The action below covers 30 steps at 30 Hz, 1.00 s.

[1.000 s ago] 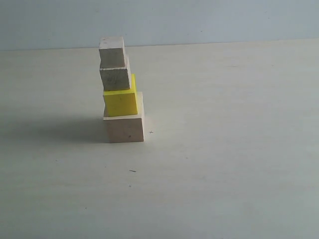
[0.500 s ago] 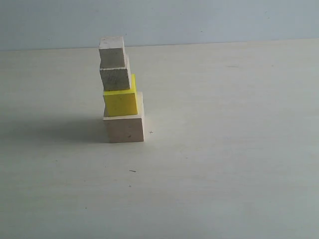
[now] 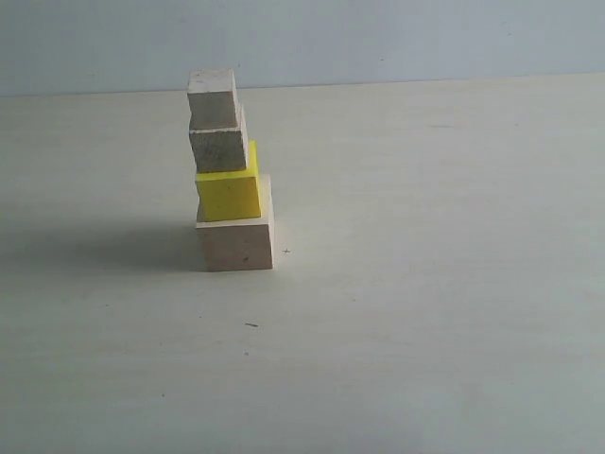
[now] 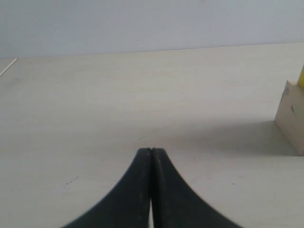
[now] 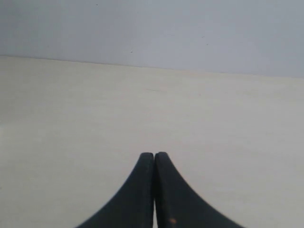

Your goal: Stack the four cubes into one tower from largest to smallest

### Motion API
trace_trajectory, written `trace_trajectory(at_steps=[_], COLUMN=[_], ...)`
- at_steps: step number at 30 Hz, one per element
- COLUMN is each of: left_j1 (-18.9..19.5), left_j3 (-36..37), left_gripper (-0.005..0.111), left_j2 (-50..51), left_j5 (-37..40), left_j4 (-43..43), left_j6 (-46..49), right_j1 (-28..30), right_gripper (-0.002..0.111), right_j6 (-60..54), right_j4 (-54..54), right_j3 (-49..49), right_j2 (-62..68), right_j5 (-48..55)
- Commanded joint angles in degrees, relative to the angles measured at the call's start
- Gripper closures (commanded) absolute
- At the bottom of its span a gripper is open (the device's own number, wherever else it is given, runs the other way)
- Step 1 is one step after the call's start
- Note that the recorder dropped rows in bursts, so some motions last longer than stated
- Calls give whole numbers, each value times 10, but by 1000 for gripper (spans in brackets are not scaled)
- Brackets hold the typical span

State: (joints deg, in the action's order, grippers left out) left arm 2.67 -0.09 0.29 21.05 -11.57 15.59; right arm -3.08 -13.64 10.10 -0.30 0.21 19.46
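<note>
The tower [image 3: 229,170] stands left of centre on the table in the exterior view. Its base is the largest pale wood cube [image 3: 236,241]; on it sits the yellow cube [image 3: 228,193], then the medium pale cube [image 3: 218,148], then the smallest pale cube [image 3: 213,96]. The upper cubes sit shifted toward the left. No gripper shows in the exterior view. In the left wrist view my left gripper [image 4: 151,150] is shut and empty, and the largest cube [image 4: 290,118] shows at the frame edge with a sliver of yellow cube [image 4: 301,78] above. My right gripper [image 5: 154,154] is shut and empty over bare table.
The pale table [image 3: 425,284] runs back to a plain grey-blue wall [image 3: 378,38]. The tower throws a shadow [image 3: 104,244] to its left. A small dark mark [image 3: 251,324] lies in front of the tower.
</note>
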Motion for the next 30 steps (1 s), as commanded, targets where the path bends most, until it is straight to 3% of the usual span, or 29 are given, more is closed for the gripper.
trace_trajectory(at_steps=[1,25,30], left_j1=[2,2,2], left_j3=[1,1,1], left_gripper=[107,107,107], left_j2=[-3,-3,-3], left_j5=[-2,-2,-2], left_j4=[2,2,2], left_j6=[2,2,2], right_j1=[42,58,58], right_gripper=[108,108,108], right_j6=[8,19,164], right_j4=[-5,-1,-117], right_j3=[3,3,3], right_j2=[-2,-2,-2], right_j5=[1,2,-1])
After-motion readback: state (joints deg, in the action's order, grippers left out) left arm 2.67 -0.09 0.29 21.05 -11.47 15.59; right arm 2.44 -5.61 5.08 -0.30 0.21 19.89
